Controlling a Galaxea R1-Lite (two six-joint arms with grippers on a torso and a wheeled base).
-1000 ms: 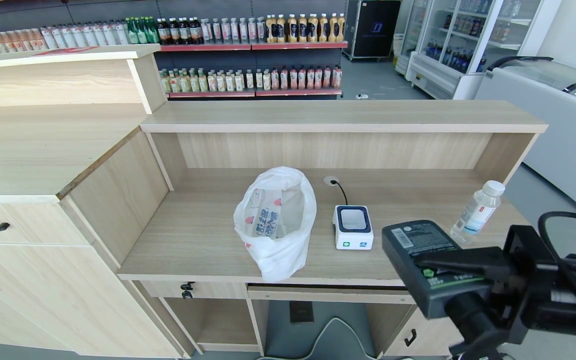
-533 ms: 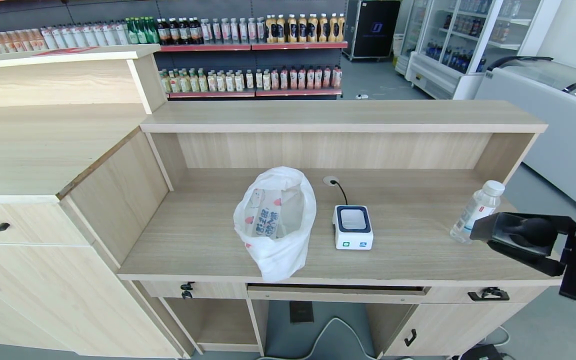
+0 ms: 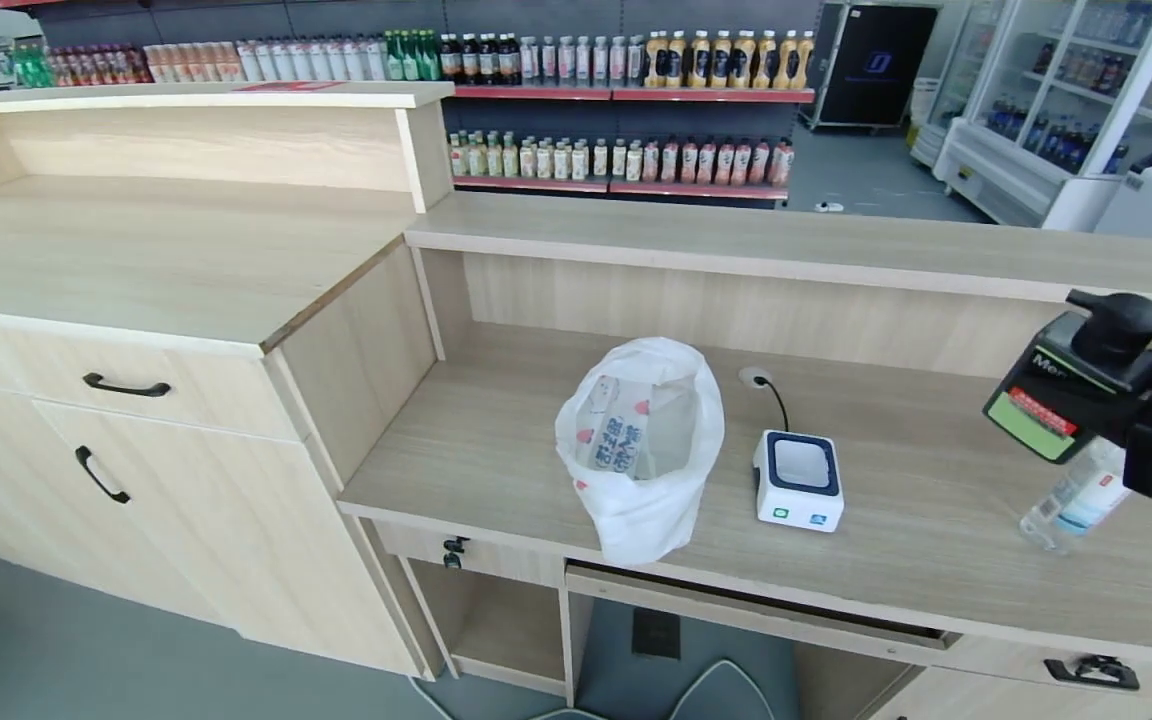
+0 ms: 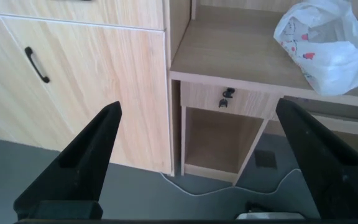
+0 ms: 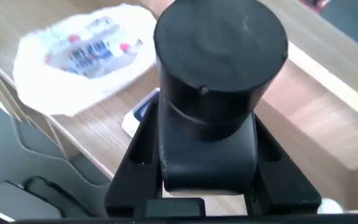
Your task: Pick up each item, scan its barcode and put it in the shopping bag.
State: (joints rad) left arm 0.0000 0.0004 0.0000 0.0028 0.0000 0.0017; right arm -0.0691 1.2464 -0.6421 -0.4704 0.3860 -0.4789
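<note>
Jaws of the right gripper clamp a black, dark-capped plastic bottle at the head view's right edge. Left gripper gapes wide, empty. Mid-frame, a white plastic shopping bag stands on the pale wooden counter.

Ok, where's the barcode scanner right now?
In the head view the scanner sits on the counter, just right of the shopping bag and left of the water bottle.
</note>
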